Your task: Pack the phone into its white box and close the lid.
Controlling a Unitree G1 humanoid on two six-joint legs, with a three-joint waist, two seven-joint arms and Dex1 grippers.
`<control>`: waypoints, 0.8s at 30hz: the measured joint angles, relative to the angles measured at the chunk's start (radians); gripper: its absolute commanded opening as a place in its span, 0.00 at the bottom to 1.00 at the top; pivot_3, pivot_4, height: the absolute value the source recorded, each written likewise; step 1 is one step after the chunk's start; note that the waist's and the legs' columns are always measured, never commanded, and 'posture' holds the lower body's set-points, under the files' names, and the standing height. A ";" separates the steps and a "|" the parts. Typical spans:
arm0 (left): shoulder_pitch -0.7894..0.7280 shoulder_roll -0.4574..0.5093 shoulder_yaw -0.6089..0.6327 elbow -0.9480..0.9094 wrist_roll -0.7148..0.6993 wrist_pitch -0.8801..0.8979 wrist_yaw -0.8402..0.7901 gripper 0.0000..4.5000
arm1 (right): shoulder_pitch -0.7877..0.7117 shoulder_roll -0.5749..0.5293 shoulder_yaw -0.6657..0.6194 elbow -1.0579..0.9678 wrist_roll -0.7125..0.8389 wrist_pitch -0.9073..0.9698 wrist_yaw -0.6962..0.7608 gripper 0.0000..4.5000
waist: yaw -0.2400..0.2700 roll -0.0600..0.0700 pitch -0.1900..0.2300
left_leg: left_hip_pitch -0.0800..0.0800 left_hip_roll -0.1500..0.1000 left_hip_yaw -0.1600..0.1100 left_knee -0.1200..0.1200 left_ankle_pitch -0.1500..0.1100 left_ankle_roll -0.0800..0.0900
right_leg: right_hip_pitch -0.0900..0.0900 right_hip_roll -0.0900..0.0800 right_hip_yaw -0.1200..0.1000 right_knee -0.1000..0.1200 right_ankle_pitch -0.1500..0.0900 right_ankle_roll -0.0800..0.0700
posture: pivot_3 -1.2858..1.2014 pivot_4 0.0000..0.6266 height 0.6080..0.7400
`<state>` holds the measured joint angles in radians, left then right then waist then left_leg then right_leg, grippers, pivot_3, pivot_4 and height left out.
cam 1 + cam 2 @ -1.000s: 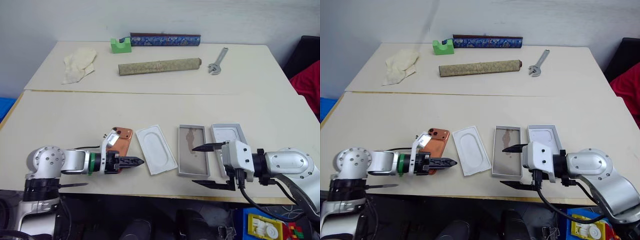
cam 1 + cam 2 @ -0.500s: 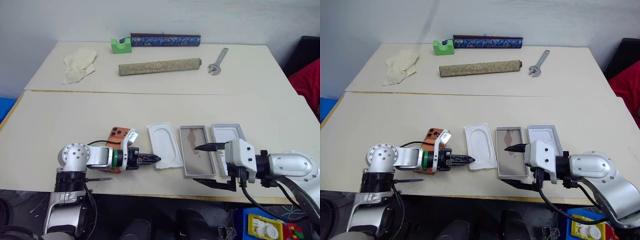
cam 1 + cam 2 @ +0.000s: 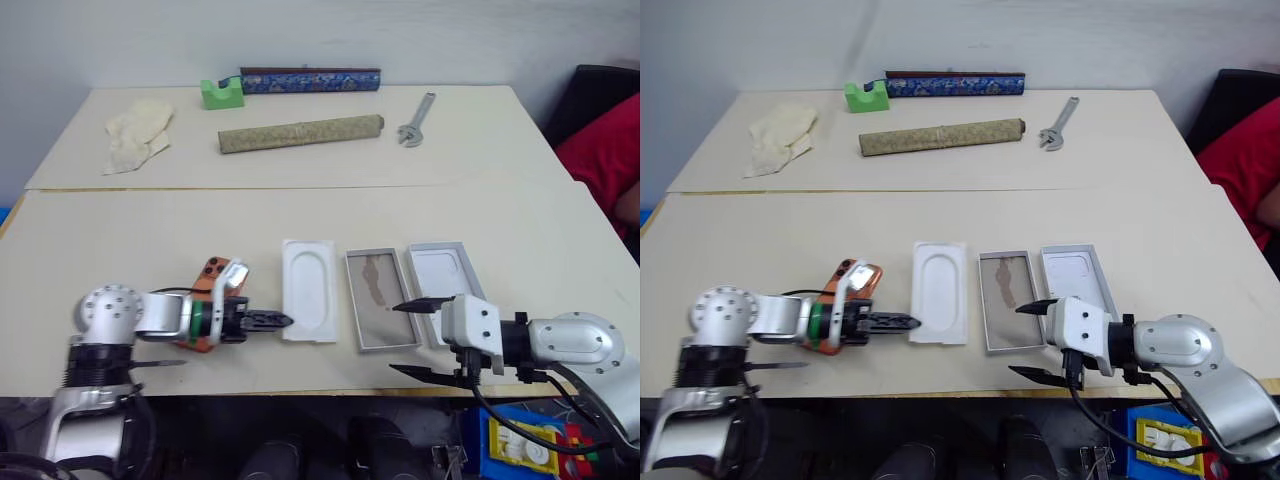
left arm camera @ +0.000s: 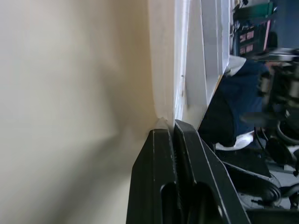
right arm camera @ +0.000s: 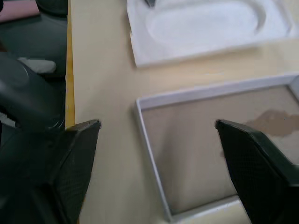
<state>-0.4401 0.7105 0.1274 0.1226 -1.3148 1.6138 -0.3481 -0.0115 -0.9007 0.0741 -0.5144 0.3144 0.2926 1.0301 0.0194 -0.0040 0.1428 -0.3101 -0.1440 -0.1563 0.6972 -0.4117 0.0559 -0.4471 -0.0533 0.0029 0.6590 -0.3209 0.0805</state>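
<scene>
Two tables [image 3: 420,215] butted together; all task items sit along the near table's near edge. Far table holds clutter: long patterned box [image 3: 310,79], rolled mat [image 3: 300,133], crumpled cloth [image 3: 133,135], green tape holder [image 3: 221,94], wrench [image 3: 416,105]. Ignore those.

Near row, left to right: the phone [image 3: 210,275], white insert with oval recess [image 3: 309,303], the white box [image 3: 381,312] with stained brown floor, the lid [image 3: 444,300] lying inner face up. Box and lid just beside each other, box empty, lid off. Nothing packed yet.

Left gripper [image 3: 280,321]: fingers pressed together, tips at the near-left corner of the insert. Whether it pinches the insert's edge I can't tell. The phone lies under and behind that wrist, mostly hidden, with its camera corner at the far end.

Right gripper [image 3: 410,338]: fingers spread wide, holding nothing, hovering by the near end of the white box, one finger over the floor and one over the strip of table between box and table edge.

Handling, my read: phone is rigid, dense, slick glass and metal, flat on the table, so hard to get under. Take it across the short width at mid-length on the side rails, away from the lens bump. Box and lid are light card, will skate if nudged; brace the box while seating the phone.
</scene>
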 measured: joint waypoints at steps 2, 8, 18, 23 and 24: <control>0.017 0.060 0.000 -0.029 -0.068 0.000 -0.018 0.00 | -0.017 0.024 0.049 0.075 -0.039 -0.053 0.018 0.54 | 0.004 0.001 0.001 | 0.000 0.000 0.000 0.000 0.000 0.000 | 0.001 0.000 0.000 0.000 0.000 0.000 | 0.52 0.24 1.00; 0.026 0.068 0.025 -0.037 -0.170 0.000 0.019 0.00 | -0.089 0.097 0.143 0.241 -0.111 -0.173 0.053 0.15 | 0.008 0.002 0.002 | 0.000 -0.001 0.000 0.000 0.000 0.000 | 0.001 -0.001 0.000 -0.002 0.000 0.000 | 0.52 0.24 1.00; 0.045 0.048 0.020 -0.042 -0.397 -0.096 0.199 0.00 | -0.210 0.227 0.259 0.285 -0.143 -0.168 0.086 0.00 | 0.003 0.002 0.002 | 0.000 0.000 0.000 0.001 0.000 0.000 | 0.001 0.000 0.000 0.000 0.000 -0.001 | 0.52 0.24 1.00; 0.044 0.049 -0.068 -0.071 -0.517 -0.172 0.293 0.00 | -0.219 0.251 0.272 0.283 -0.180 -0.144 0.044 0.10 | 0.005 0.001 0.002 | 0.000 0.000 0.000 0.001 0.000 0.000 | 0.001 0.000 0.000 -0.001 0.000 -0.001 | 0.52 0.24 1.00; 0.043 0.049 -0.085 -0.073 -0.535 -0.183 0.304 0.00 | -0.216 0.251 0.272 0.284 -0.184 -0.131 0.041 0.14 | 0.005 0.001 0.002 | 0.001 0.000 0.000 0.001 0.000 0.000 | 0.001 0.000 0.000 0.000 0.000 -0.001 | 0.52 0.24 1.00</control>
<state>-0.3973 0.7590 0.0423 0.0495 -1.8497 1.4310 -0.0437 -0.2273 -0.6500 0.3466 -0.2302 0.1299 0.1618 1.0711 0.0239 -0.0030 0.1444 -0.3094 -0.1441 -0.1563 0.6982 -0.4118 0.0558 -0.4459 -0.0531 0.0028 0.6586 -0.3207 0.0798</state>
